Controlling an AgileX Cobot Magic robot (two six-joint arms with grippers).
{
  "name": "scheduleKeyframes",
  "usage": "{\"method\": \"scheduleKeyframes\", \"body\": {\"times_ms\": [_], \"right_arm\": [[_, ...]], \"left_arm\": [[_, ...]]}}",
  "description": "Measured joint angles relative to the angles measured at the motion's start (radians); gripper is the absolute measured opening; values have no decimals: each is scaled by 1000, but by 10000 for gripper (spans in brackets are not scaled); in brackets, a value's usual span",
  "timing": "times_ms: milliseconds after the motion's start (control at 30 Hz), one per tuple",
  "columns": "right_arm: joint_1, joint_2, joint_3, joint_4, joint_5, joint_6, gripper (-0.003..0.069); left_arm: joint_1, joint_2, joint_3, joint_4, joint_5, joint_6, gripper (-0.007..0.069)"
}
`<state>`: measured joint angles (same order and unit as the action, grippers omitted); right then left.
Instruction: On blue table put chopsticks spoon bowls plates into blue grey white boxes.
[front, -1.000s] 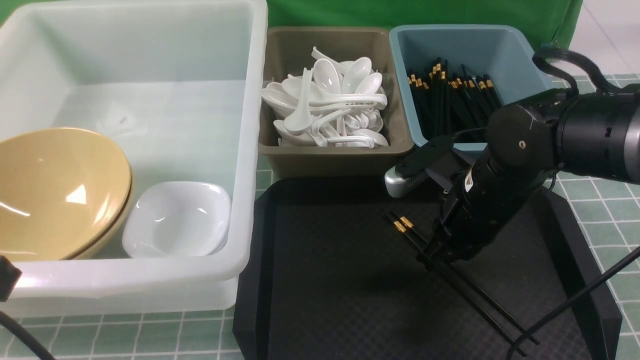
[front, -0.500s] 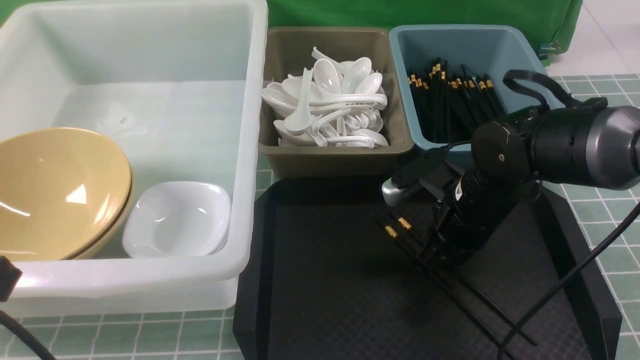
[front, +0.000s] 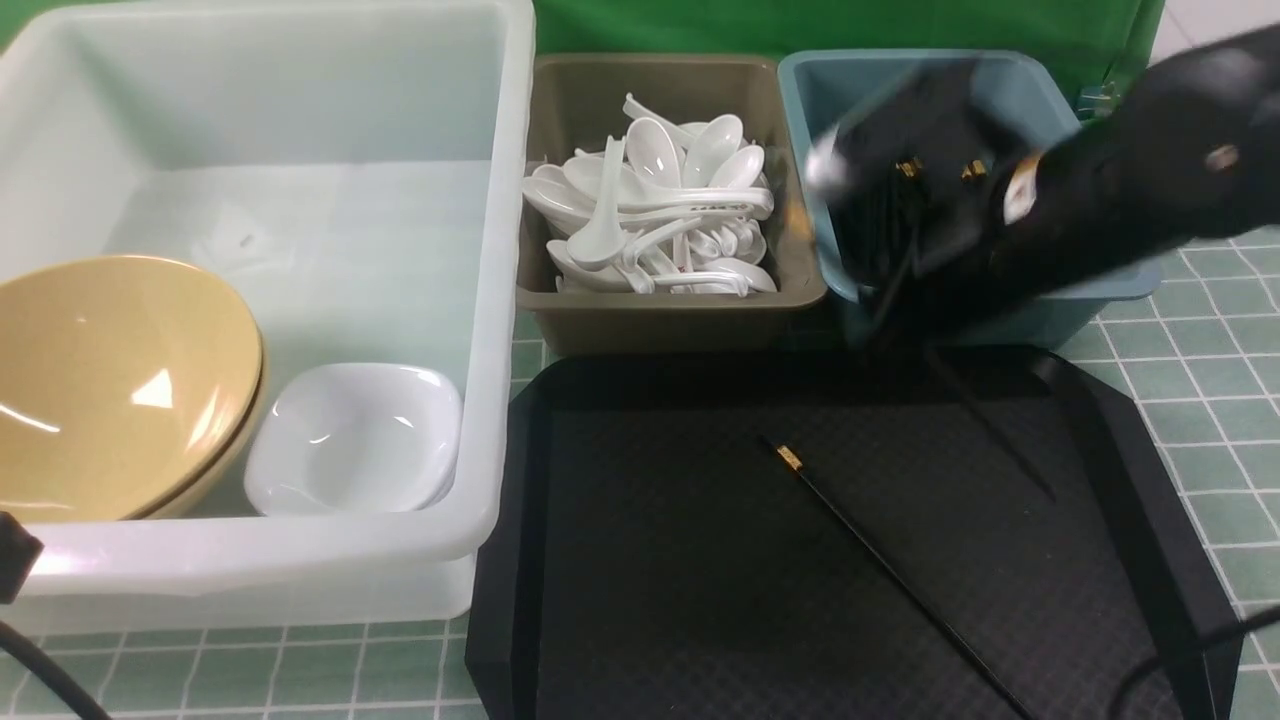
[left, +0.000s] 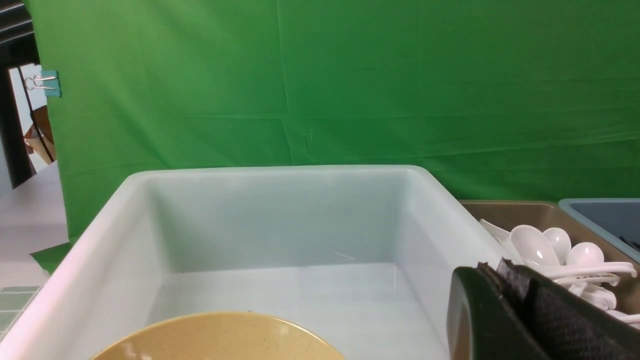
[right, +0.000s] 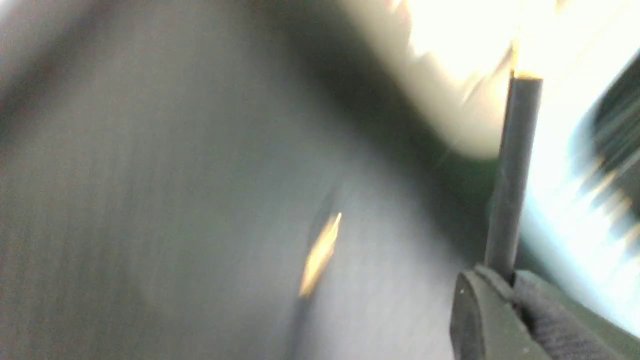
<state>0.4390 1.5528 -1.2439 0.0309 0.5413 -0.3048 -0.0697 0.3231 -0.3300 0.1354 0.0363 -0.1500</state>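
Observation:
My right gripper (front: 890, 320), blurred with motion, hangs at the front wall of the blue box (front: 1090, 290), shut on one black chopstick (right: 512, 175) that slants down over the tray (front: 990, 425). A second chopstick (front: 880, 560) lies on the black tray (front: 650, 600). The grey box (front: 660, 325) holds several white spoons (front: 660, 210). In the white box (front: 250, 570) sit tan bowls (front: 110, 390) and white plates (front: 355, 440). My left gripper (left: 500, 272) is shut and empty beside the white box's wall (left: 280, 172), near a bowl (left: 220, 337).
The blue table (front: 1210, 380) shows around the tray and boxes. A green backdrop (left: 350, 85) hangs behind the boxes. A black cable (front: 1180, 660) crosses the tray's right front corner. The arm hides most of the blue box's inside.
My right gripper has risen from the tray and swung back toward the blue box, carrying one chopstick. The other chopstick stayed on the tray. The left arm has not moved.

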Motion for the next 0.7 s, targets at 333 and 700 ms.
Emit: {"method": "scheduleKeyframes", "body": {"times_ms": [333,700], "right_arm": [[-193,256,-22,0,-819,146,71],[-228,369,-262,1,-153,205,284]], "left_arm": [[0,0,0,-2,0,0,3],[0,0,0,5,11,0,3]]}}
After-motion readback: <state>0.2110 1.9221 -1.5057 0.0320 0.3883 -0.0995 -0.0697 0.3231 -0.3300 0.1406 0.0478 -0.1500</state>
